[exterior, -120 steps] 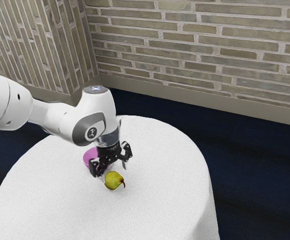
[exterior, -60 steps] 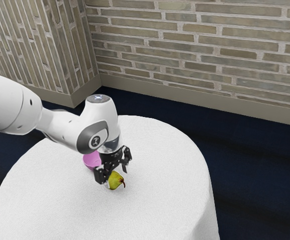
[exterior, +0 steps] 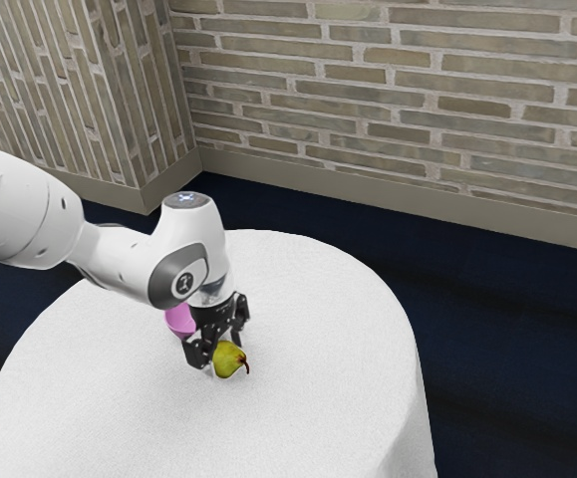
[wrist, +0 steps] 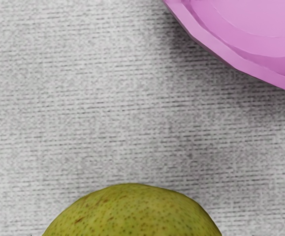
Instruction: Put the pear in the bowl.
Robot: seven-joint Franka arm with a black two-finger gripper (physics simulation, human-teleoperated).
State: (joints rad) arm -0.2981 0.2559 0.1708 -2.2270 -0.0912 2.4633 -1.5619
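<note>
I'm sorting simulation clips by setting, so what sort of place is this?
Probably a simulated dining or lounge corner: a round table under a white cloth, a dark blue floor, and brick walls.

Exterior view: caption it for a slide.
Black gripper low at the green pear, pink bowl nearby on the white-covered table.

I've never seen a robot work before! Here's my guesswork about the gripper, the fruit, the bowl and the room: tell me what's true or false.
1. The black gripper is down at the pear. True.
2. The pear is bright red. False: it is yellowish green.
3. The bowl is pink. True.
4. The pear is inside the bowl. False: it lies outside it, on the white tablecloth.
5. The wall is brick. True.
</note>
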